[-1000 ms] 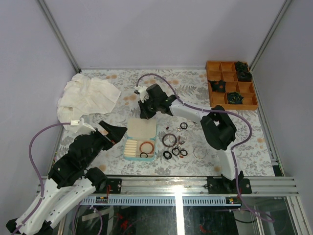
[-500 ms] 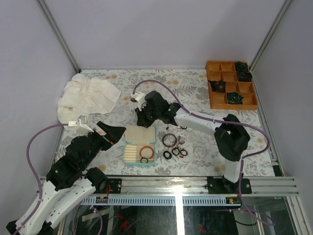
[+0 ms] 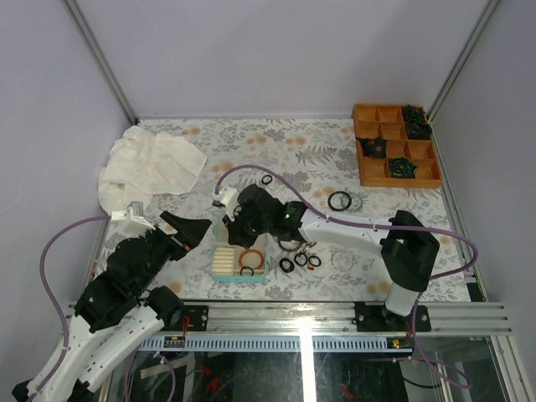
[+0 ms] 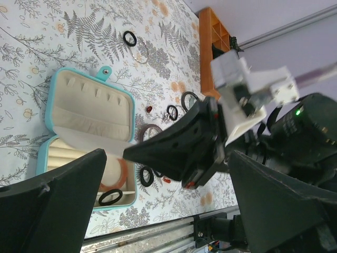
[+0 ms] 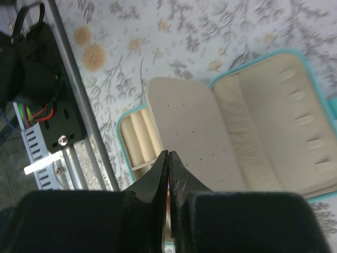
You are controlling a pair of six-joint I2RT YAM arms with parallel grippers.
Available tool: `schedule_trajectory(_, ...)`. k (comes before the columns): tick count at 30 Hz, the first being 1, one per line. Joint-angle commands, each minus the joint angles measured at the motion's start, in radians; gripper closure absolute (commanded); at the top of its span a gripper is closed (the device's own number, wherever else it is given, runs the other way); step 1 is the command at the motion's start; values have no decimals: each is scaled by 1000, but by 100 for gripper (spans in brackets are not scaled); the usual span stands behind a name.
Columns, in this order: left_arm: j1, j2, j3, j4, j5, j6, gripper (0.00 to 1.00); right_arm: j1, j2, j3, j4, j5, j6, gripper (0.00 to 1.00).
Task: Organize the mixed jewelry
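**Inspection of jewelry sorting station: case open, right arm at the flap**

We find the teal case (image 4: 47, 105) lying open on the floral counter (image 3: 293, 151), just ahead of the two arm bases. Its cream lid faces up on the far side and its ribbed base sits on the near side.

Two pieces lie in the base compartment: a reddish-brown bangle (image 3: 250, 255) and, just beside it toward the near edge, a black ring (image 3: 246, 270).

The right end effector (image 5: 167, 154) reaches across over the case. Its jaws are pressed together on the free edge of the cream flap (image 5: 181, 132), which stands lifted between lid and base.

The left end effector (image 3: 186, 226) sits just left of the case, apart from it. Its jaws are spread wide and nothing is between them.

The rest of the mixed jewelry lies loose on the counter to the right of the case:
- Three small black rings (image 3: 301, 260) lie close together.
- A dark bangle (image 3: 291, 243) behind them is partly covered by the right arm.
- A faint clear bangle (image 3: 342, 260) lies further right.
- A large black bangle (image 3: 339, 201) lies well apart toward the far right.
- One lone black ring (image 3: 266, 178) lies beyond the case.

Also on the counter, a crumpled white cloth (image 3: 151, 163) occupies the far left corner. An orange compartment tray (image 3: 368, 172) stands at the far right.
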Motion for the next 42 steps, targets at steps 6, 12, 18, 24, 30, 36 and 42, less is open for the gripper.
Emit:
schedule_trajectory(6,5,-36,38,-20,-34,4,0,98,-71,-110,24,65,47,98)
schedule_trajectory(12,5,-37,42,-25,-33,2,0,146,-72,-151,41,76,69,98)
schedule_trajectory(18,5,-41,45,-34,-34,1,0,169,-43,-181,74,74,91,97)
schedule_trajectory(24,5,-46,52,-46,-40,1,0,177,-42,-221,95,77,105,95)
schedule_trajectory(30,5,-44,53,-44,-39,-1,0,178,-40,-244,88,95,103,72)
schedule_trajectory(36,6,-40,53,-44,-39,-2,0,178,-44,-261,95,108,110,60)
schedule_trajectory(42,5,-37,57,-44,-37,-1,0,178,-34,-273,96,126,119,59)
